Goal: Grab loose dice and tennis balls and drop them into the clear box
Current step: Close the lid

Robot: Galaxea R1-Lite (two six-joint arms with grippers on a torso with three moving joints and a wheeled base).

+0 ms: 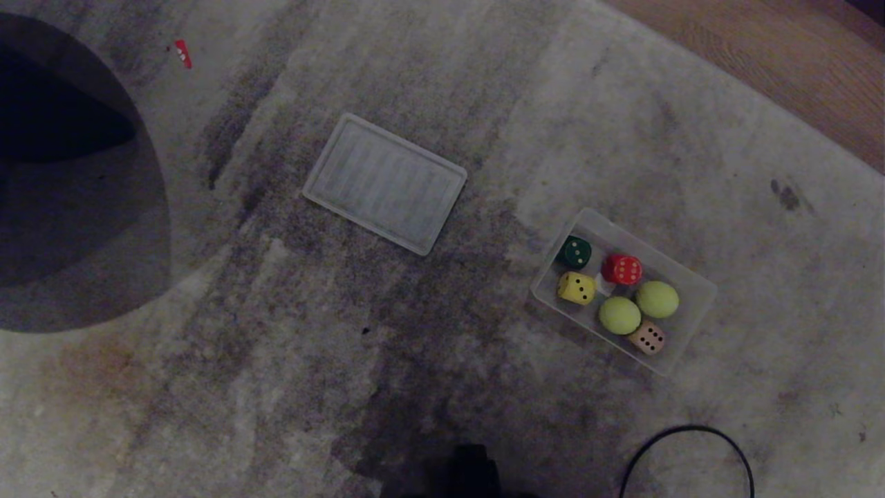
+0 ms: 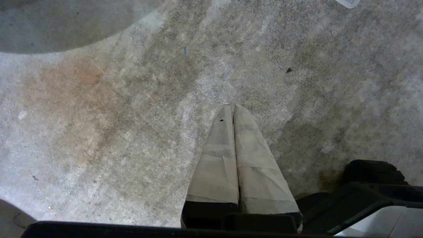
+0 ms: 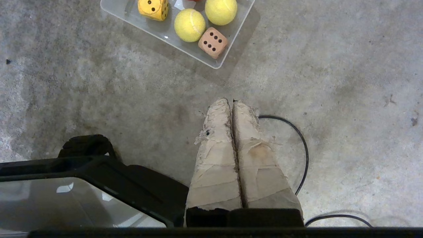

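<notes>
You're on bare floor of what looks like workshop or test space: stained, mottled grey concrete floor (image 1: 429,360), strip of brown wood-grain flooring (image 1: 781,62) at one corner, thin black cable (image 1: 681,443) looping loose across concrete.

Mottled grey concrete (image 1: 429,332), dimly lit, meets wooden flooring (image 1: 781,62) at far right.

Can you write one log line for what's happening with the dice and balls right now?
dice: four in clear box | tennis balls: both inside | left gripper: shut, empty | right gripper: shut, empty
</notes>
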